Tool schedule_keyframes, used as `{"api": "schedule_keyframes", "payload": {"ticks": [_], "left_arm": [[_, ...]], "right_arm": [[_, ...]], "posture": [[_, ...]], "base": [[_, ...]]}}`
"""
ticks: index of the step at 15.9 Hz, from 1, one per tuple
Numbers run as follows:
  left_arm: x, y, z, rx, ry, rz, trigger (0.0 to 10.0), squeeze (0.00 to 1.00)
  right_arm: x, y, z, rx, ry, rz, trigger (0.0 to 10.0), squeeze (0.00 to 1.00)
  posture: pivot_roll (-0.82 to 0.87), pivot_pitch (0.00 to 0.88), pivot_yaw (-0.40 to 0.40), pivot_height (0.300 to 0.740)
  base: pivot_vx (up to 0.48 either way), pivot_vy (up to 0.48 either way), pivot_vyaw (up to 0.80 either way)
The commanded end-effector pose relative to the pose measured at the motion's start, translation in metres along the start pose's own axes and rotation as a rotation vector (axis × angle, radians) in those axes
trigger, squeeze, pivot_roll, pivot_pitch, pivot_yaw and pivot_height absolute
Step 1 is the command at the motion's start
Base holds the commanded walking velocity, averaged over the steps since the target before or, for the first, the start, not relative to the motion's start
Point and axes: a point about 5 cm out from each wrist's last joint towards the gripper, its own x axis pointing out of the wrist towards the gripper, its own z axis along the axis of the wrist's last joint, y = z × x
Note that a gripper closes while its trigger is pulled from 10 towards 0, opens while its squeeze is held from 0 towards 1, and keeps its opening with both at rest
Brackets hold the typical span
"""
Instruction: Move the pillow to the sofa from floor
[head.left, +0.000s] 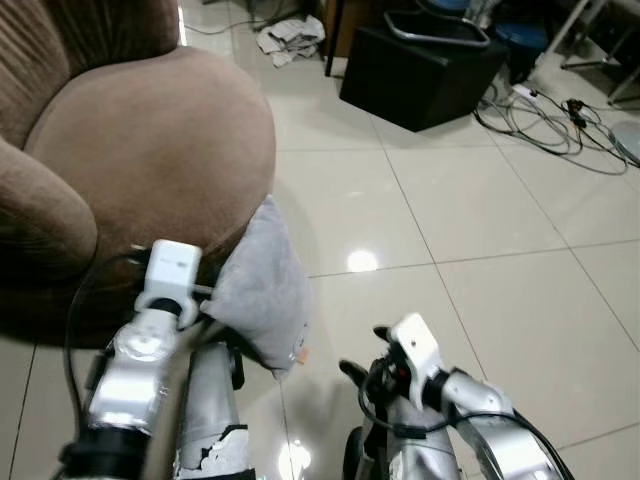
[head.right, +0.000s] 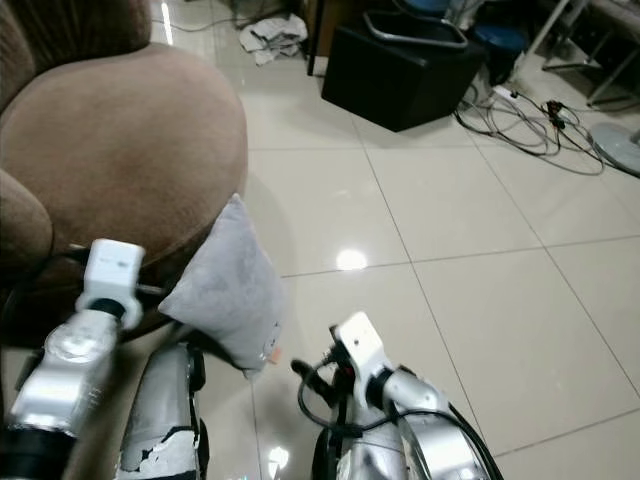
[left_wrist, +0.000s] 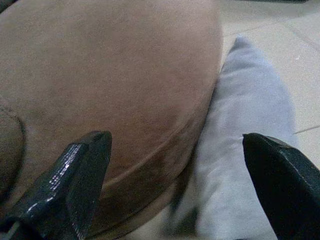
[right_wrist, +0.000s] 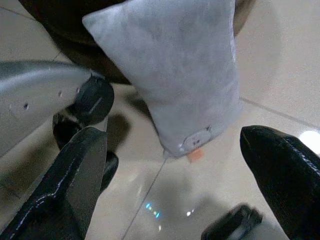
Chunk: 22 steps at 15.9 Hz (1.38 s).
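Grey soft fabric pillow (head.left: 262, 285) stands on edge on the glossy cream tiled floor (head.left: 470, 230), leaning against the front of the round brown corduroy sofa (head.left: 140, 150), lower centre-left of the head frames. Not on the seat.

Left wrist view gives what the head views don't: left end effector (left_wrist: 175, 185) spread wide, holding nothing, its fingers (left_wrist: 75, 175) on either side of the line where the sofa edge meets the pillow. In the head views the left arm sits at lower left, just beside the pillow.

Right wrist view: right end effector (right_wrist: 180, 185) also spread wide and empty, aimed at the pillow's lower corner; small tag and orange label (right_wrist: 196, 155) visible there, plus the robot's silver left leg.

Head views only: black box-shaped cabinet (head.left: 420, 65) upper centre, tangle of cables (head.left: 545, 115) upper right, crumpled white cloth (head.left: 292, 38) top centre, all well apart from the pillow.
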Motion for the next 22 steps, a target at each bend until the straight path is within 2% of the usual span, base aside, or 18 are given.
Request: {"api": "schedule_keyframes", "payload": {"ticks": [1,4,6,9,11,13,17,20,22], "left_arm": [[0.004,-0.003,-0.009,0.031,0.064,-0.059,10.0,0.00],[0.008,0.010,-0.023,0.081,0.147,-0.112,10.0,0.00],[0.016,0.012,-0.023,0.083,0.150,-0.113,10.0,0.00],[0.028,0.000,-0.023,0.059,0.134,-0.108,10.0,0.00],[0.037,-0.010,-0.018,0.012,0.120,-0.096,10.0,0.00],[0.041,-0.015,-0.019,-0.004,0.133,-0.092,10.0,0.00],[0.041,-0.015,-0.030,0.048,0.202,-0.112,10.0,0.00],[0.043,-0.008,-0.026,0.029,0.180,-0.080,10.0,0.00],[0.040,-0.010,-0.032,0.036,0.193,-0.079,10.0,0.00]], "right_arm": [[-0.005,0.000,-0.002,0.022,0.007,0.020,10.0,0.00],[-0.009,0.010,-0.004,0.039,0.006,0.037,10.0,0.00],[-0.014,0.010,-0.006,0.049,0.002,0.009,10.0,0.00],[-0.026,0.010,-0.005,0.062,-0.015,-0.047,10.0,0.00],[-0.037,0.014,-0.005,0.057,-0.011,-0.063,10.0,0.00],[-0.047,0.016,-0.007,0.060,0.002,-0.079,10.0,0.00],[-0.060,0.018,-0.007,0.065,0.022,-0.107,10.0,0.00],[-0.062,0.020,-0.007,0.074,0.028,-0.112,10.0,0.00],[-0.063,0.021,-0.008,0.081,0.034,-0.112,10.0,0.00]], "posture": [[0.19,0.164,-0.129,0.561],[0.18,0.192,-0.120,0.561],[0.15,0.205,-0.122,0.561],[0.08,0.226,-0.148,0.561],[0.05,0.235,-0.164,0.561],[0.01,0.245,-0.178,0.561],[-0.01,0.274,-0.190,0.561],[-0.01,0.278,-0.188,0.561],[-0.01,0.283,-0.192,0.561]], "base": [[0.000,0.000,0.00],[0.000,0.000,0.00],[0.000,0.000,0.00],[0.000,0.000,0.00],[0.000,0.000,0.00],[0.000,0.000,0.00],[0.000,0.000,0.00],[0.000,0.000,0.00],[0.000,0.000,0.00]]}}
